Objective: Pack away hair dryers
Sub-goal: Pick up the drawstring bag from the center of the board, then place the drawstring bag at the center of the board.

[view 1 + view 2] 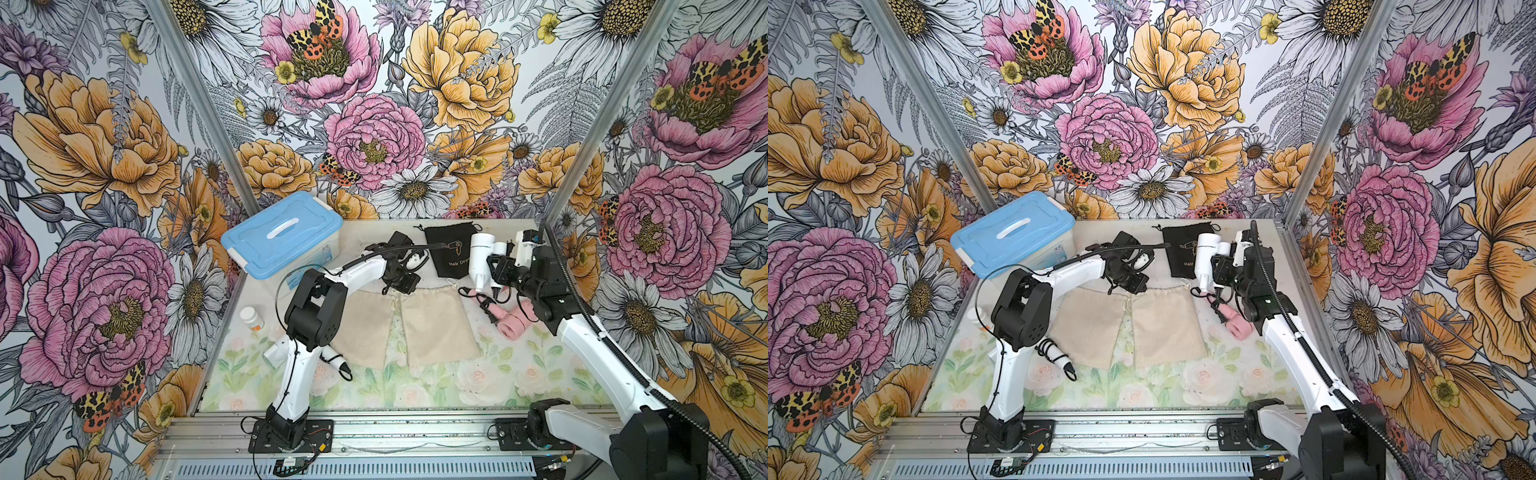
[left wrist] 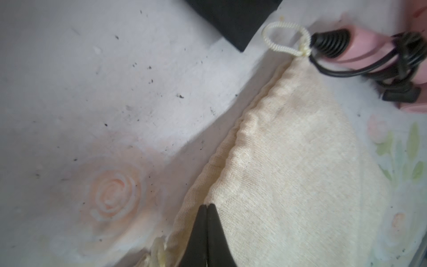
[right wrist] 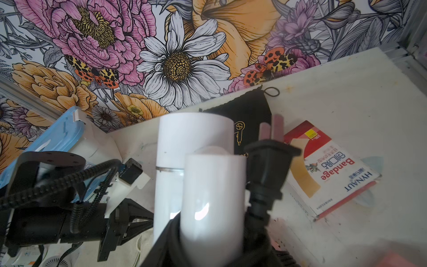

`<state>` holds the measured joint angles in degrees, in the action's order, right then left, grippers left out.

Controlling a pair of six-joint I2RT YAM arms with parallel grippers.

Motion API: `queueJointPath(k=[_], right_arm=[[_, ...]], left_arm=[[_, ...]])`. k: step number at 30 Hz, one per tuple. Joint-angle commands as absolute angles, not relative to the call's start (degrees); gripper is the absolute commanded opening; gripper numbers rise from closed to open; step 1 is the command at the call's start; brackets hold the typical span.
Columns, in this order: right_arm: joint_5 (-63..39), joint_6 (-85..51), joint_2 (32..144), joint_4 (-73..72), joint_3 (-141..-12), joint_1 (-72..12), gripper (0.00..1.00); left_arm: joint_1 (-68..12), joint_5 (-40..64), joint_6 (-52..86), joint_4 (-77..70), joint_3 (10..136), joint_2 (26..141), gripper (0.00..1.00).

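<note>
Blue-lidded box (image 1: 282, 245): closed, in the far left corner of the flowered mat (image 1: 457, 386).
White bottle (image 1: 252, 318): we see it upright at the mat's left edge, nearer than the box.
First white dryer (image 1: 276, 353): lying on the mat, partly hidden under the left arm, with black cord wound round its handle.
Left beige pouch (image 1: 363, 332): flat on the mat, mid-table.
Left claw (image 2: 206, 208): clenched tight, its tips meeting at the hem of the right beige pouch (image 1: 436, 328). We cannot tell whether any cloth is pinched between them.
Black pouch (image 1: 451, 249): flat at the back, with gold print showing.
Second white dryer (image 1: 482, 257): held off the mat in front of the black pouch's right edge, its plug (image 3: 270, 159) sticking up beside it.
Right claw (image 1: 494, 266): grasping the second white dryer by the handle.
Pink dryer (image 1: 517, 322): on the mat just right of the right beige pouch, partly under the right arm. Its handle end sits beside the pouch's drawstring loop (image 2: 286, 39).
Bandage box (image 3: 328, 166): flat on the table beyond the plug, in the right wrist view.
</note>
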<state>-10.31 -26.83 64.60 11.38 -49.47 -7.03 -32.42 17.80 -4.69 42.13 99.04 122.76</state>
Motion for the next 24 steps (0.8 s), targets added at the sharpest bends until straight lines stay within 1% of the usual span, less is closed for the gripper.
queueJointPath(k=[1, 5, 8, 13, 18, 24], right_arm=[[-9.93, -25.49, 62.83, 7.65, -52.34, -6.59, 0.23], [-9.85, -25.4, 63.28, 7.62, -52.84, -6.59, 0.23], [-9.28, -25.31, 63.46, 7.72, -53.17, -6.59, 0.23], [-7.08, -25.31, 62.59, 7.73, -53.4, -6.44, 0.23], [-4.69, -25.51, 61.19, 7.62, -52.38, -6.42, 0.22], [-1.85, -25.66, 58.41, 7.64, -50.33, -6.08, 0.22]], left_arm=[[-30.0, 17.01, -3.4, 42.38, 104.57, 116.42, 0.0], [-27.32, 16.19, -4.52, 45.11, 111.45, 114.96, 0.0], [-26.8, 15.29, -7.31, 47.68, 116.35, 113.75, 0.0], [-28.62, 12.81, -11.37, 47.88, 116.66, 109.19, 0.0], [-36.73, 3.9, -14.79, 47.39, 108.09, 105.63, 0.0], [-42.98, 4.08, -9.0, 37.55, 91.57, 101.01, 0.0]])
